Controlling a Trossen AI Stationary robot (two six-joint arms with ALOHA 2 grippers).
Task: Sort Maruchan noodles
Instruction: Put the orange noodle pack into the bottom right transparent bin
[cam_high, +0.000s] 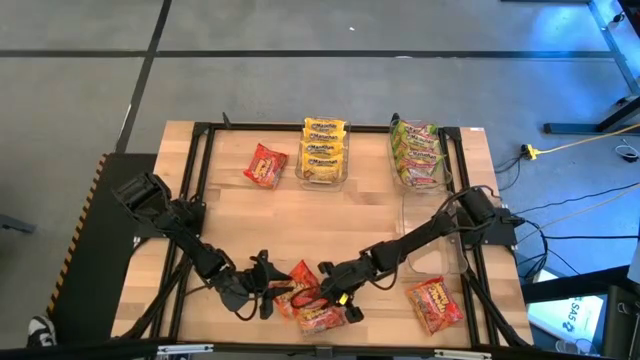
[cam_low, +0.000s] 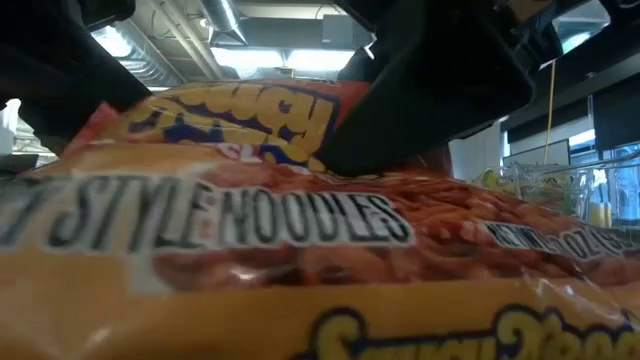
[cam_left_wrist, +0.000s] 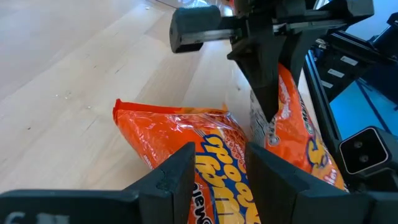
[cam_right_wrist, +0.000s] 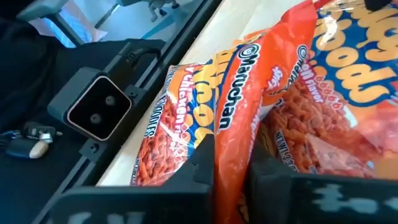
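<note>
My right pincer (cam_high: 345, 296) is clamped on the crimped edge of a red-orange packet (cam_right_wrist: 239, 124) at the near edge of the table (cam_high: 370, 215), where two or three such packets lie overlapping in a small heap (cam_high: 308, 298). My left pincer (cam_left_wrist: 217, 177) sits just beside it, its fingers straddling another packet (cam_left_wrist: 186, 134) of that heap; whether they truly pinch it I cannot tell. More red-orange ones lie apart: one near the far bins (cam_high: 265, 165), one at the near right corner (cam_high: 435, 303). The yellow packets (cam_high: 323, 150) and green packets (cam_high: 417, 152) already fill their clear bins, and a third bin (cam_high: 432, 235) lies under my right arm. These packets look light, with slick, crinkly film over a brittle noodle block, so I judge a hard squeeze on the middle would crack it and a flat face would slide. The sealed seam, where I am holding, seems the best purchase; the risk is dragging the neighbour along with it.
</note>
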